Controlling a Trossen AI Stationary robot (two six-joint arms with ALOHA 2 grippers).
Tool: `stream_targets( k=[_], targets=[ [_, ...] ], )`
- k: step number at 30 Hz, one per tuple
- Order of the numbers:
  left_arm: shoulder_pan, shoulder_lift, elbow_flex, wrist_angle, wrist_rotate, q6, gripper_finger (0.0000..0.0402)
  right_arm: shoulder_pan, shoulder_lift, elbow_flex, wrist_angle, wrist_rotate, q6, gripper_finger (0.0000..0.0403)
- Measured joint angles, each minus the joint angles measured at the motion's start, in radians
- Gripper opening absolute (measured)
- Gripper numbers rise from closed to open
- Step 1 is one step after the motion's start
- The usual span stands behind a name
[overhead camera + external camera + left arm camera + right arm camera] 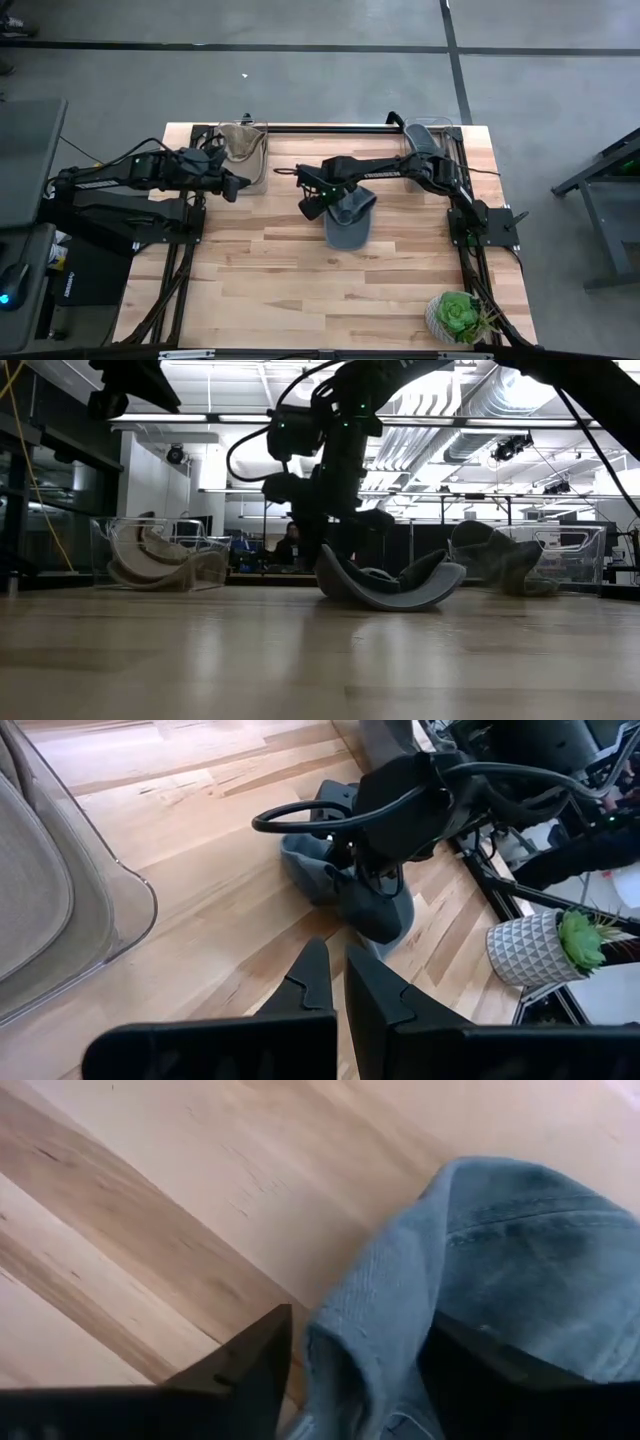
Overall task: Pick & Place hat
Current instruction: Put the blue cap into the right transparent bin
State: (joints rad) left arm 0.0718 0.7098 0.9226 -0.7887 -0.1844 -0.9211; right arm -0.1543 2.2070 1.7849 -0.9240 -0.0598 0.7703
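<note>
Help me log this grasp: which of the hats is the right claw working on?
The blue-grey hat lying loose mid-table, at the right claw. The beige hat and dark hat sit in clear bins at the far edge.

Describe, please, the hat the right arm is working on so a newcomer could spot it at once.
Start at the wooden table and go to its middle, where the right gripper reaches in. The blue-grey cap lies there on bare wood. Unlike the tan hat and the other grey hat, it sits in no clear bin.

A grey hat [392, 586] is seen lying upturned on the desk [320, 660], with the right hand [318, 540] lowered at its edge.
</note>
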Motion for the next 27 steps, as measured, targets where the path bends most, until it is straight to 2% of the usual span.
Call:
stream_targets(
  k=[10, 19, 27],
  targets=[
    [0.000, 0.000, 0.000, 0.000, 0.000, 0.000, 0.0000, 0.000, 0.000, 0.000, -0.039, -0.030, -0.030, 0.0016],
    [0.000, 0.001, 0.000, 0.001, 0.000, 0.000, 0.0000, 0.017, -0.017, 0.000, -0.055, -0.062, -0.097, 0.0007],
    [0.000, 0.001, 0.000, 0.031, 0.020, 0.000, 0.0000, 0.065, -0.126, 0.000, -0.122, 0.027, -0.151, 0.0006]
  ],
)
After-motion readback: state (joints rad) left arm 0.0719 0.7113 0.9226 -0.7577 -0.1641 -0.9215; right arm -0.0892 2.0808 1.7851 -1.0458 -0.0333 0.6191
